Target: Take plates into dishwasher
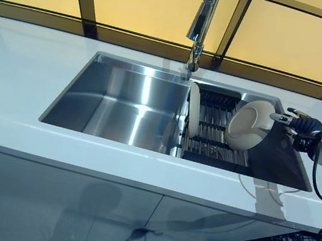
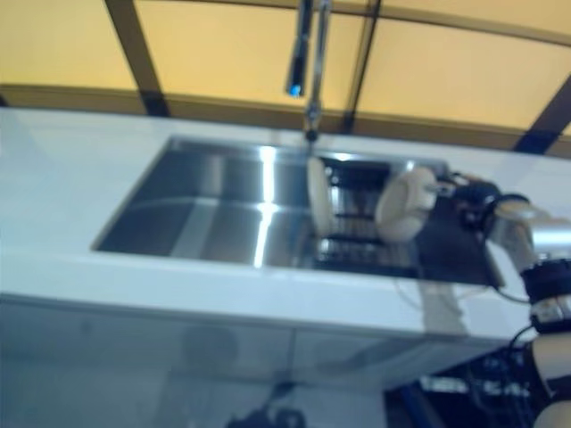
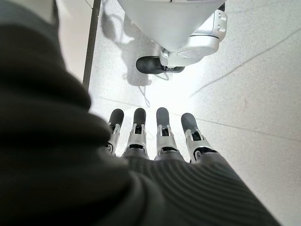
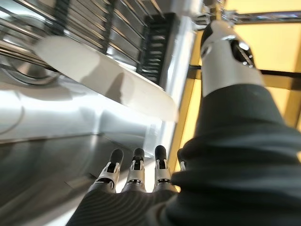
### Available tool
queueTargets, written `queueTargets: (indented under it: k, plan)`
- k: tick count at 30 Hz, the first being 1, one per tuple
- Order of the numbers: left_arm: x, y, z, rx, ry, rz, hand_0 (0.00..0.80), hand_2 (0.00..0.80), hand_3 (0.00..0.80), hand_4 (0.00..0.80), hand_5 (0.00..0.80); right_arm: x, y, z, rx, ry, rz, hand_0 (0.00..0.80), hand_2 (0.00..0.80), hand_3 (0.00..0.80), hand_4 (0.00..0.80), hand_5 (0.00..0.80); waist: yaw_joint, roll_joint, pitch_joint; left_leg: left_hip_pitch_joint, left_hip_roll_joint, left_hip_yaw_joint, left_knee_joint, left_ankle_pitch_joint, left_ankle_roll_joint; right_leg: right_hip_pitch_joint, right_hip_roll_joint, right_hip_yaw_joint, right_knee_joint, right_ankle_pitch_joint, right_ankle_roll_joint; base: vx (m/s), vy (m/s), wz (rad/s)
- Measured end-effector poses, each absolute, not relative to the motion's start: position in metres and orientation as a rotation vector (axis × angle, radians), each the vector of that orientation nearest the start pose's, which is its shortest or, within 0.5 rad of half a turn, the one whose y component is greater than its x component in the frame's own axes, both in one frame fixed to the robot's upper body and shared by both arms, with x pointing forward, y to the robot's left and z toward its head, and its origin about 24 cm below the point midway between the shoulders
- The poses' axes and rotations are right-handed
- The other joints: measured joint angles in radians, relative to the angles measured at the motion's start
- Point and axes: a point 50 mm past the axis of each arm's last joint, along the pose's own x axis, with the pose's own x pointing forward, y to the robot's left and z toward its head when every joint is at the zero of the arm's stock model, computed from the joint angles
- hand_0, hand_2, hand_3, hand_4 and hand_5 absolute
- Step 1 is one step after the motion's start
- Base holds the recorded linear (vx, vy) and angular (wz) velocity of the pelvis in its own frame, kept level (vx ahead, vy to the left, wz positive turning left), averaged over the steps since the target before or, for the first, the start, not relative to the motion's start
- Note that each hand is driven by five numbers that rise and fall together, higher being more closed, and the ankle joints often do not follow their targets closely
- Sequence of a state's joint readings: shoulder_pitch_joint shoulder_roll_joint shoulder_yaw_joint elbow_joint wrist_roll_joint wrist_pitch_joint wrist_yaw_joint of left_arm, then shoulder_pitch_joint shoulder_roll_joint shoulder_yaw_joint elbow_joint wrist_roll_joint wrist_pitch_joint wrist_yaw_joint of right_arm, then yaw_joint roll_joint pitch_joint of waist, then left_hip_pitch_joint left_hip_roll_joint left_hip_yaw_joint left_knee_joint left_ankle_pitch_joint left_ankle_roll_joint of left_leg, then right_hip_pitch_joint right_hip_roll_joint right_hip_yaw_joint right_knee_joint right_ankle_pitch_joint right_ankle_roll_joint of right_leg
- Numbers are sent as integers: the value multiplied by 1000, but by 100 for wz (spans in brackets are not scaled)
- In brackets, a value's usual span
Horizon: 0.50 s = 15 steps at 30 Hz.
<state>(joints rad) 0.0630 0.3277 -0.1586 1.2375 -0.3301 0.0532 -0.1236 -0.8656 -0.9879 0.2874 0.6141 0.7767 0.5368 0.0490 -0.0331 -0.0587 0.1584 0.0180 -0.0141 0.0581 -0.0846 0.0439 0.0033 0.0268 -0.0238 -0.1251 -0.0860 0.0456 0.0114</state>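
Two white round plates: one upright in dark rack (image 1: 209,128), one (image 1: 250,124) tilted, near right hand (image 1: 301,124), fingers (image 4: 134,170) straight, unclasped.

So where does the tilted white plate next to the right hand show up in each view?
Left eye view: plate leaning in the dish rack, right side of the sink.
Right eye view: same place, blurred.
Left wrist view: not in it.
Right wrist view: its pale rim crosses the picture, above the fingers.
Shared landmark: the rack's dark bars.
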Motion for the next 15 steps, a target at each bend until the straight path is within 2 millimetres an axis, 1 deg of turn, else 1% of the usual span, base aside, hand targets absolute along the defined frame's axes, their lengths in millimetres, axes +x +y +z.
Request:
queueTargets:
  k: [6,8,12,15]
  plan:
    - [56,262,-160,16,1329,171,0,0,0,0,0,354,-319,203,-146,287,-150,0,0,0,0,0,0,3,5,-20,0,-7,0,5,0,-15,0,0,0,0,0,-16,6,6]
    - [56,262,-159,15,1327,171,0,0,0,0,0,357,-314,202,-136,284,-135,0,0,0,0,0,1,4,5,-25,0,-8,1,5,-1,-20,0,0,0,0,0,0,0,0]
    - [60,262,-159,14,1318,171,0,0,0,0,0,358,-312,203,-135,280,-134,0,0,0,0,0,4,7,11,-33,-1,-10,0,8,0,-26,-1,0,0,0,0,0,0,0]
    - [65,262,-158,18,1307,173,0,0,0,0,0,358,-313,204,-134,279,-143,0,0,0,0,0,21,12,27,-33,-1,-10,0,9,-1,-27,-1,-1,0,1,-1,0,0,0]
